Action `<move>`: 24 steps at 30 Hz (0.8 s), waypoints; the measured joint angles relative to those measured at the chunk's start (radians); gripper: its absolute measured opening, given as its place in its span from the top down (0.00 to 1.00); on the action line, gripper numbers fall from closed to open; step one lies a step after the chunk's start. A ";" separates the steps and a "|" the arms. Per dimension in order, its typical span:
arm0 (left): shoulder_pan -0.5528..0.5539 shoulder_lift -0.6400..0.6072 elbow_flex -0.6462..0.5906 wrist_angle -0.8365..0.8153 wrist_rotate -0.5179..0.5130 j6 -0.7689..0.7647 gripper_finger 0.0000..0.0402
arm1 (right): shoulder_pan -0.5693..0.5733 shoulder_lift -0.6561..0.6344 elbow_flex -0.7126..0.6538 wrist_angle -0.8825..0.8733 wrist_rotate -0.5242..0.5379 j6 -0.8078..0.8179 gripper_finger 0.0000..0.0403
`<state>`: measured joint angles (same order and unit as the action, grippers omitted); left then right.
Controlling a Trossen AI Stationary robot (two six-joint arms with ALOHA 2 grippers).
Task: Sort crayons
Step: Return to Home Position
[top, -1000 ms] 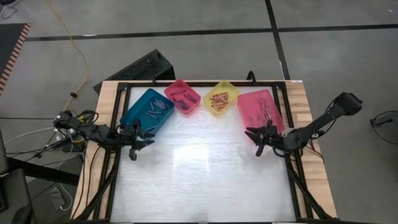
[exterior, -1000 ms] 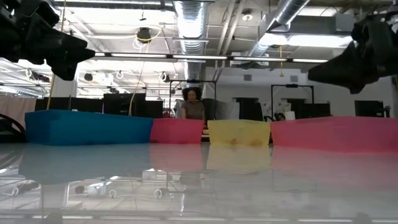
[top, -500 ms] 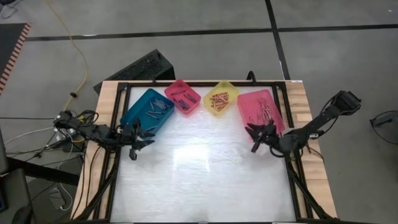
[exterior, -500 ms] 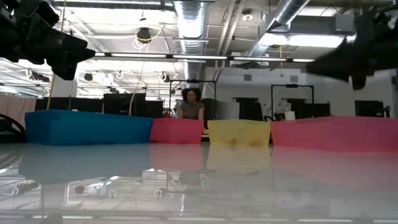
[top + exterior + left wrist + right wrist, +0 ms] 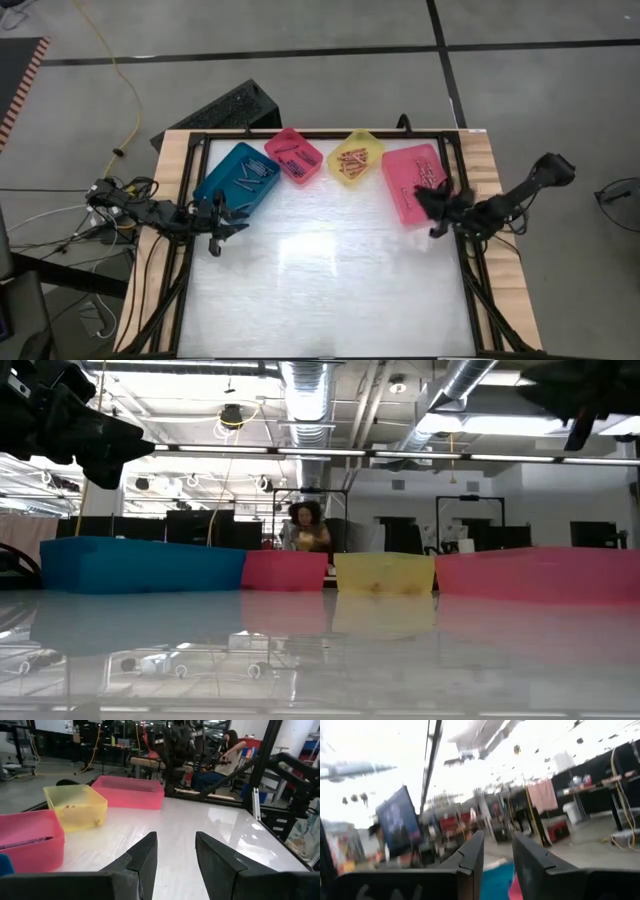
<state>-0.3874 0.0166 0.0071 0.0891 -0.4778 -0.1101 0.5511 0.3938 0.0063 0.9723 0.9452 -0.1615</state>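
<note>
The crayons lie as small sticks inside four bins along the table's far side: a teal bin [image 5: 238, 176], a small pink bin [image 5: 294, 156], a yellow bin [image 5: 356, 157] and a large pink bin [image 5: 415, 180]. My right gripper [image 5: 426, 207] is open and holds nothing. It hangs above the large pink bin's near end, tipped upward, high in the low view [image 5: 590, 390]. Its wrist view [image 5: 497, 855] sees mostly the room, with bits of teal and pink bin at the bottom. My left gripper [image 5: 232, 220] waits open just near of the teal bin, level, with nothing between its fingers [image 5: 175, 855].
A black frame [image 5: 330, 134] borders the white table top, with wooden strips [image 5: 170, 160] outside it. The table's middle and near part [image 5: 320, 280] is bare white surface. A person [image 5: 308, 528] sits in the room beyond the far edge.
My right gripper has risen and tipped its fingers upward, rolling as it went. It has gone toward the table's far right, from beside the large pink bin's near corner to above its near end. Its fingers stay apart.
</note>
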 joint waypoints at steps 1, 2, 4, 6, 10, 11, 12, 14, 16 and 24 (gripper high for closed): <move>0.000 0.000 0.000 0.000 0.000 0.000 0.69 | 0.004 -0.045 0.000 0.011 0.000 -0.035 0.72; 0.000 0.000 0.000 0.000 0.000 0.000 0.69 | 0.010 -0.092 0.000 0.013 0.001 -0.065 0.72; 0.000 0.000 0.000 0.000 -0.001 -0.002 0.69 | 0.027 -0.186 0.000 -0.004 0.003 -0.111 0.72; 0.000 0.000 0.000 0.000 0.000 -0.008 0.69 | 0.054 -0.281 0.000 -0.045 0.004 -0.160 0.72; 0.000 0.000 0.000 0.001 0.000 -0.025 0.69 | 0.137 -0.384 0.002 -0.090 0.093 -0.251 0.72; 0.000 0.000 0.000 0.001 0.000 -0.032 0.69 | 0.162 -0.374 0.003 -0.094 0.149 -0.274 0.72; 0.000 0.000 0.000 0.001 -0.001 -0.034 0.69 | 0.192 -0.373 0.003 -0.122 0.188 -0.300 0.72; 0.000 0.000 0.000 0.001 0.000 -0.035 0.69 | 0.258 -0.377 0.003 -0.230 0.204 -0.300 0.72; 0.000 0.000 0.000 0.000 0.024 -0.044 0.69 | 0.325 -0.389 0.003 -0.375 0.117 -0.260 0.72; 0.000 0.000 0.000 0.001 0.204 0.015 0.69 | 0.535 -0.390 0.003 -0.822 -0.046 0.106 0.72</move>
<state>-0.3874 0.0168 0.0067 0.0905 -0.2737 -0.0951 1.0863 0.0036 0.0093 0.1502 0.8996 -0.0555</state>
